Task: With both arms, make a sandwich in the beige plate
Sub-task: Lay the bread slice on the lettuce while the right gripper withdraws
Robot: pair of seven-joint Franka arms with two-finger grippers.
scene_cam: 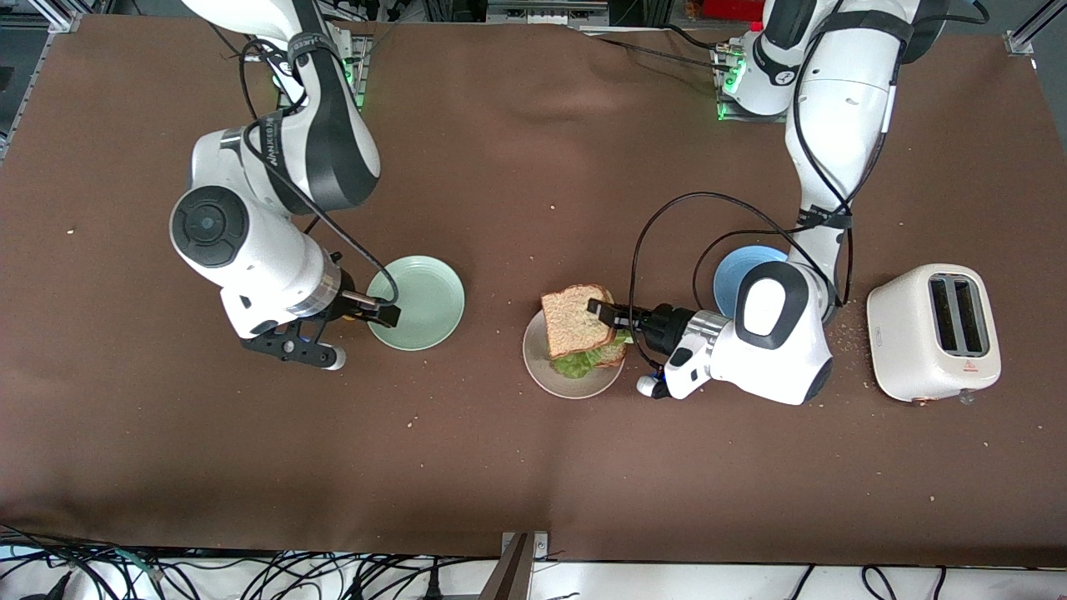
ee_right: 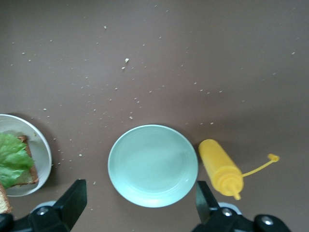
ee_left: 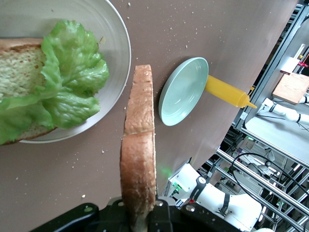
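Observation:
The beige plate [scene_cam: 542, 371] lies mid-table with a brown bread slice [ee_left: 19, 67] on it and a crinkled green lettuce leaf [scene_cam: 583, 360] on top of that slice. My left gripper [scene_cam: 602, 312] is shut on a second bread slice [scene_cam: 575, 321] and holds it by its edge just above the lettuce and plate. In the left wrist view the held slice [ee_left: 140, 145] runs out from the gripper [ee_left: 140, 210], beside the lettuce [ee_left: 72, 82]. My right gripper [scene_cam: 379, 310] is open and empty, high over the table next to the mint-green plate [scene_cam: 425, 304].
A yellow squeeze bottle [ee_right: 219, 171] lies beside the mint-green plate [ee_right: 152, 164]. A blue plate [scene_cam: 742, 271] sits partly under the left arm. A white toaster [scene_cam: 934, 332] stands toward the left arm's end. Crumbs are scattered on the brown table.

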